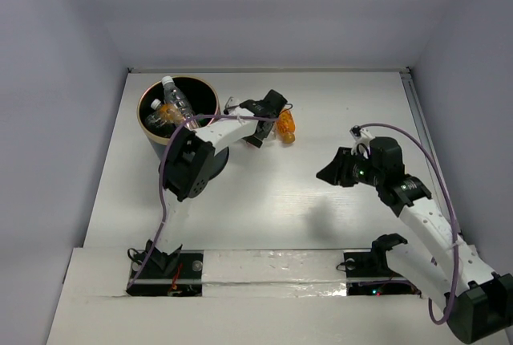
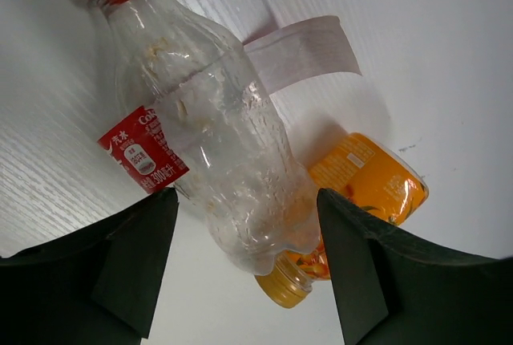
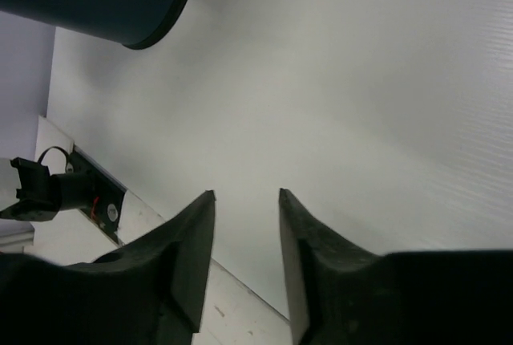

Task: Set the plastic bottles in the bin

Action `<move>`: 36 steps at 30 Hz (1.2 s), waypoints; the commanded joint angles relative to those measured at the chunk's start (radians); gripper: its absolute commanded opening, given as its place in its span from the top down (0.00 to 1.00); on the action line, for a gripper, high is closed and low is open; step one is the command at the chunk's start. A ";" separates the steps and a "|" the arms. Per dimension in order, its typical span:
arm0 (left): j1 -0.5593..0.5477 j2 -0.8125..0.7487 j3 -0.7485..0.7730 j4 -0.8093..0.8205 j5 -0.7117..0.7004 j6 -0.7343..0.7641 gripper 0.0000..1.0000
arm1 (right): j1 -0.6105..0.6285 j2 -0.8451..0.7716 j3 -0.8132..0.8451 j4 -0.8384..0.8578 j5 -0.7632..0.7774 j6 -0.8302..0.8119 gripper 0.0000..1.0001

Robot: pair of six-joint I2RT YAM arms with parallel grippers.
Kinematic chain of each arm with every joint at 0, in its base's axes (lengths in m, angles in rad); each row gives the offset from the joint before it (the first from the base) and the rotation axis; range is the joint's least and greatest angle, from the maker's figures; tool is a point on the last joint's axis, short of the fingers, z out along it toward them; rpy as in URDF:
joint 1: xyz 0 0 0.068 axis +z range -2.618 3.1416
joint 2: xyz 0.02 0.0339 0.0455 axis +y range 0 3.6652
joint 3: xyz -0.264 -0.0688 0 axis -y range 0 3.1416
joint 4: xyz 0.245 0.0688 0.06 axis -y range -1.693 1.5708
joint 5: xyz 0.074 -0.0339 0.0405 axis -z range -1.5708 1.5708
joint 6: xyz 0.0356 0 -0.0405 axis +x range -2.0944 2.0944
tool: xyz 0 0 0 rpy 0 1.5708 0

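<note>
A clear bottle [image 2: 216, 144] with a red cap and red label lies on the white table between my left gripper's fingers. My left gripper [image 2: 247, 196] is open, one finger on each side of the bottle's lower end. An orange-filled bottle [image 2: 365, 180] lies right behind it, its orange cap toward the camera. In the top view the left gripper [image 1: 271, 114] is right of the bin [image 1: 147, 130], with the orange bottle [image 1: 285, 126] at its right side. The bin holds a clear bottle [image 1: 178, 100] and an orange one [image 1: 166, 112]. My right gripper [image 1: 327, 173] is open and empty above the table [image 3: 247, 192].
A loose white label strip [image 2: 309, 48] lies on the table behind the clear bottle. The bin's navy wall [image 3: 104, 0] shows at the top left of the right wrist view. Grey walls close the table's far and side edges. The arm bases sit at the near edge.
</note>
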 commanded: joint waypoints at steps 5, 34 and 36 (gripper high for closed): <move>0.002 -0.019 -0.110 0.092 -0.023 -0.005 0.25 | 0.002 0.086 0.161 0.015 0.051 0.026 0.39; -0.208 -0.499 -0.295 0.296 -0.100 0.357 0.90 | -0.025 1.021 0.908 -0.114 0.163 -0.132 0.01; -0.230 -0.554 -0.295 0.310 -0.106 0.417 0.90 | -0.025 1.107 0.991 -0.150 0.154 -0.143 0.00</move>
